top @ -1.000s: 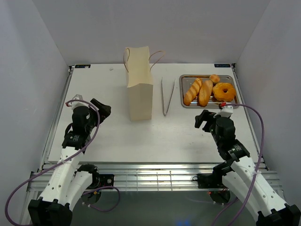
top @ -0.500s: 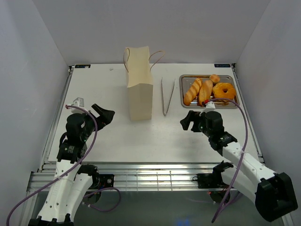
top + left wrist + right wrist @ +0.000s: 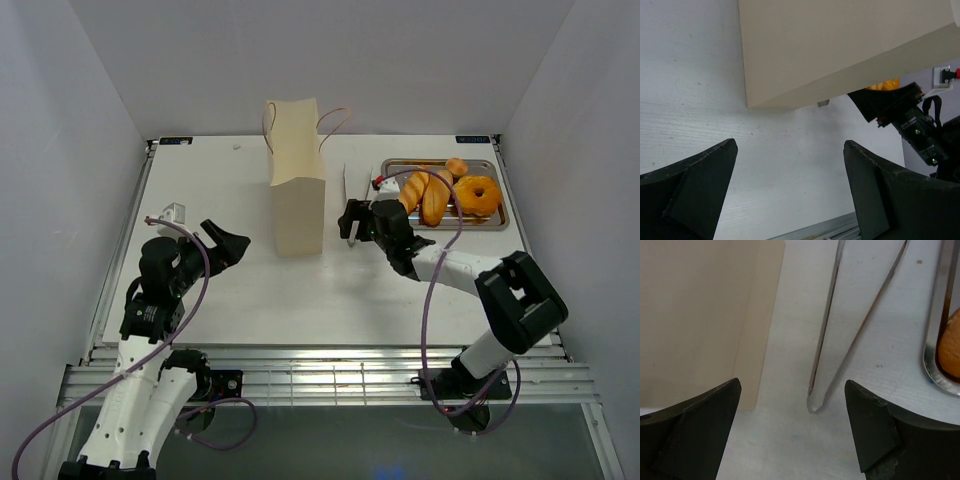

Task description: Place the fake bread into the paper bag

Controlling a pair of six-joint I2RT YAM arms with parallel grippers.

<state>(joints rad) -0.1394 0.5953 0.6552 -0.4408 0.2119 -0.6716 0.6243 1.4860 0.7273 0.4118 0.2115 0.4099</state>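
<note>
The fake bread [image 3: 437,195] lies in the steel tray [image 3: 490,226] at the far right, the two loaves with their long axis from about 1 to 7 o'clock. From the right gripper [image 3: 352,222] it is near, at about 2 o'clock, so this arm is the nearer one. Its jaws stand wide apart and empty over the bent end of the tongs [image 3: 813,402]. The paper bag [image 3: 298,195] stands at its 9 o'clock. The left gripper [image 3: 228,243] is also spread and empty.

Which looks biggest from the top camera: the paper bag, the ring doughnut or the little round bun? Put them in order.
1. paper bag, by far the largest; it also stands tall, nearer the camera.
2. ring doughnut.
3. small round bun, the smallest.
</note>
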